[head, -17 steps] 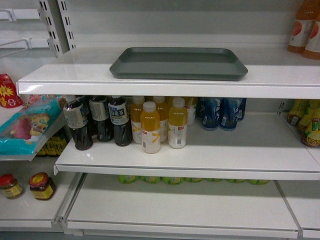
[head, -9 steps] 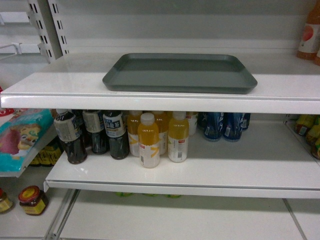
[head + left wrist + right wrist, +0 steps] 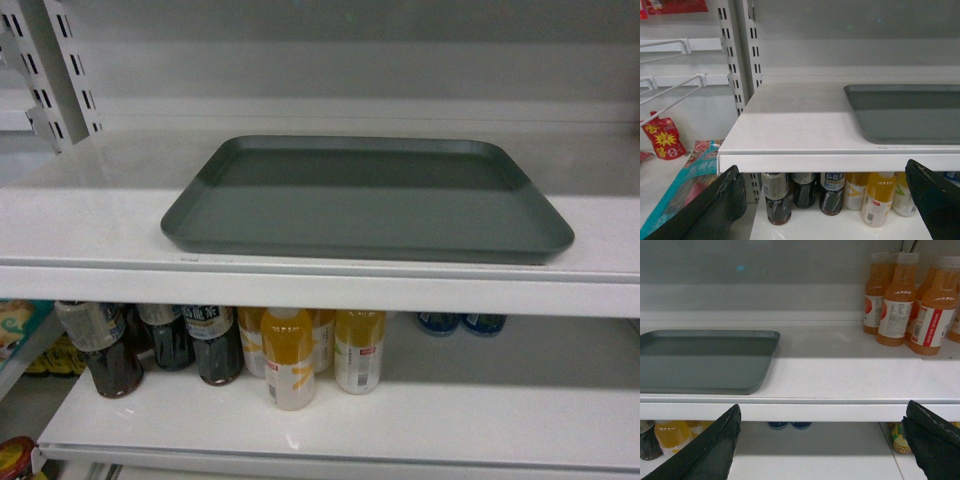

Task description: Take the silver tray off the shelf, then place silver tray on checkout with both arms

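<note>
- The large rectangular dull grey metal tray [image 3: 366,200] lies flat on the white painted metal shelf board [image 3: 90,215], its near long edge just behind the front lip.
- Its long axis runs left to right, parallel to the lip.
- It looks stiff, fairly light, with a matte, possibly slippery rim; the two short ends seem the best holds.
- The left hand [image 3: 825,200] is spread open below the lip, the tray up and right of it.
- The right hand [image 3: 822,442] is likewise open, the tray up and left, orange juice bottles [image 3: 900,300] up and right.
- No checkout shows.
</note>
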